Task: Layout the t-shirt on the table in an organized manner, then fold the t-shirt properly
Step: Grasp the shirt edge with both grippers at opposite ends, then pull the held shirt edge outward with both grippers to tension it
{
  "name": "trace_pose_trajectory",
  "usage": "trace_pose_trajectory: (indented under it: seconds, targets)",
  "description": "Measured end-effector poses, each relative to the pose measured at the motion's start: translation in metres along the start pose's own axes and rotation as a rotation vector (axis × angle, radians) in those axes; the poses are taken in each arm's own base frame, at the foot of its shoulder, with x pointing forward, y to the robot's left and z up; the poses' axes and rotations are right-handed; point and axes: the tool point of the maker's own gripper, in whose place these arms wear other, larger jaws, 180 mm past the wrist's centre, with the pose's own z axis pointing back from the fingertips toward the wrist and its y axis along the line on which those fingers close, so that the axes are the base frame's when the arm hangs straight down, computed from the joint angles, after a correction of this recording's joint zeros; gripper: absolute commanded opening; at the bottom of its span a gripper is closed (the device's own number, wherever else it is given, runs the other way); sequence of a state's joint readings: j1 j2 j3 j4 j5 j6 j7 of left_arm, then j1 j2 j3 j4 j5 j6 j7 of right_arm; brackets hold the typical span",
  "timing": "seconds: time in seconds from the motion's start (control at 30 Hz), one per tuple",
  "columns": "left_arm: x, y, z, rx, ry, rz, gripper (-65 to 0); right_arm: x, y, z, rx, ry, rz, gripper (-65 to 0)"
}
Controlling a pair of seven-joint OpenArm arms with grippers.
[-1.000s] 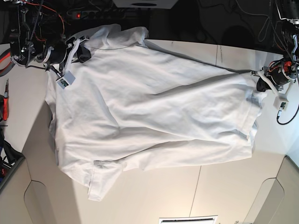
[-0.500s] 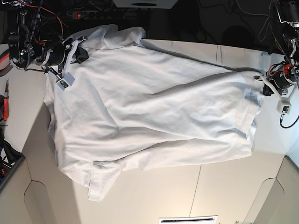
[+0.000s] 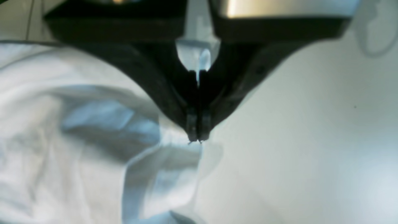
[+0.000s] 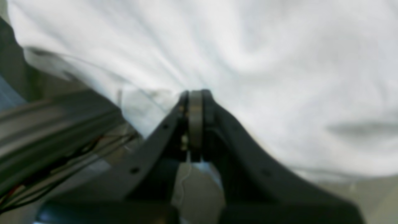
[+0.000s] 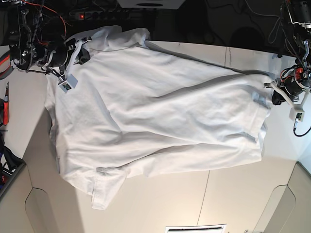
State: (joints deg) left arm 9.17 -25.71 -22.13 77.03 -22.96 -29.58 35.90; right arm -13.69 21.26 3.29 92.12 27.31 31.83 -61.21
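Base view: the t-shirt (image 5: 155, 116) is stretched across the worktop (image 5: 233, 204) between both arms. Left end effector (image 5: 276, 93) and right end effector (image 5: 80, 52) are clamped on opposite shirt edges.

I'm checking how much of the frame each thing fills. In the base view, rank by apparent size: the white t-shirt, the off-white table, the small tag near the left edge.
1. Off-white matte table
2. White wrinkled cotton t-shirt
3. Small grey-white tag
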Motion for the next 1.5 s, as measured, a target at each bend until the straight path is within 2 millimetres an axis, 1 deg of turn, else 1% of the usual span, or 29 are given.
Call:
trace_pose_trajectory:
  seconds: [0.07, 0.13, 0.23, 0.27, 0.33, 0.47, 0.5, 0.53, 0.7, 0.83, 0.97, 1.03, 1.4, 1.5]
  targets:
    - [0.004, -0.003, 0.001, -0.012, -0.011, -0.014, -65.0, 0.001, 0.002, 0.006, -0.01, 0.0, 0.022, -60.9]
    - [0.006, -0.004, 0.001, -0.014, -0.014, -0.017, -65.0, 0.012, 0.007, 0.012, -0.009, -0.035, 0.044, -60.0]
    - [0.007, -0.004, 0.001, -0.014, -0.02, -0.017, -52.8, 0.037, 0.014, 0.026, -0.005, -0.132, 0.073, -60.0]
    - [0.007, -0.004, 0.001, -0.013, -0.022, -0.017, -49.7, 0.045, 0.014, 0.031, -0.01, -0.163, 0.078, -60.0]
    - [0.008, -0.004, 0.001, -0.013, -0.024, -0.018, -47.1, 0.053, 0.011, 0.039, -0.025, -0.202, 0.084, -57.4]
    - [0.01, -0.004, 0.001, -0.013, -0.032, -0.018, -47.1, 0.064, -0.006, 0.053, -0.071, -0.276, 0.049, -46.7]
    - [0.01, -0.004, 0.001, -0.013, -0.033, -0.017, -47.1, 0.064, -0.012, 0.056, -0.085, -0.286, 0.038, -45.0]
    - [0.011, -0.004, 0.001, -0.013, -0.037, -0.017, -47.1, 0.065, -0.017, 0.06, -0.098, -0.299, 0.025, -44.2]
    - [0.017, -0.004, 0.002, -0.013, -0.069, -0.017, -47.1, 0.069, -0.041, 0.079, -0.148, -0.372, -0.045, -44.1]
    - [0.018, -0.004, 0.001, -0.013, -0.072, -0.017, -47.1, 0.069, -0.057, 0.094, -0.181, -0.414, -0.095, -44.1]
    - [0.019, -0.004, 0.001, -0.013, -0.074, -0.017, -47.1, 0.073, -0.062, 0.104, -0.169, -0.465, -0.133, -44.1]
    - [0.021, -0.004, 0.001, -0.014, -0.078, -0.016, -47.1, 0.072, -0.063, 0.105, -0.174, -0.467, -0.136, -44.1]
    - [0.022, -0.007, 0.0, -0.026, -0.087, 0.001, -47.1, 0.074, -0.058, 0.101, -0.158, -0.479, -0.151, -44.1]
    - [0.021, -0.007, 0.001, -0.026, -0.087, 0.001, -47.1, 0.068, -0.057, 0.099, -0.156, -0.466, -0.155, -44.1]
